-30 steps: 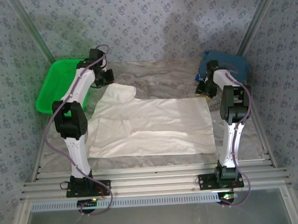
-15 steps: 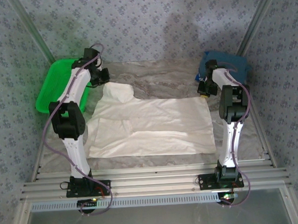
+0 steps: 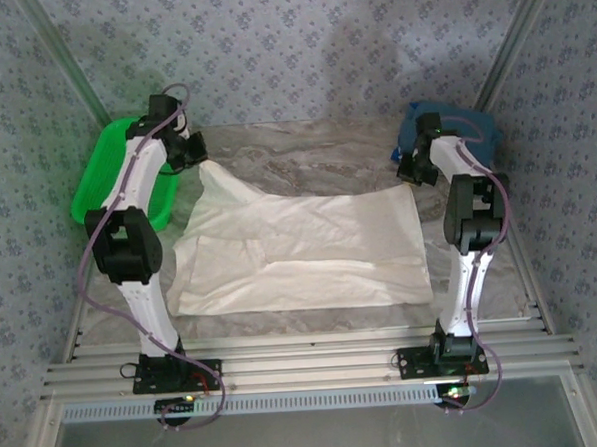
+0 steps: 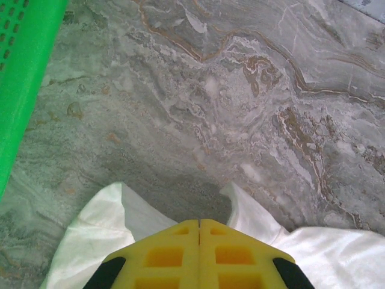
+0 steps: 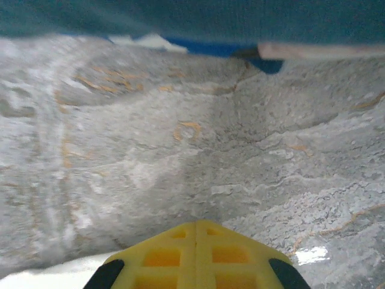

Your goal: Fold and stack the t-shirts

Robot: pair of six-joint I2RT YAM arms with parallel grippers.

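Left gripper (image 3: 197,157) was clamped on the far-left sleeve of the cream-white t-shirt (image 3: 310,248), spread mid-table. We recorded the right gripper (image 3: 410,170) fingers together, near the dark blue t-shirt (image 3: 479,126).

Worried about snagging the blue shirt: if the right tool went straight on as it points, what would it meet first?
Probably the marbled table surface just ahead of the right tool, which tilts downward; the dark blue t-shirt lies beyond it. Depth is hard to judge.
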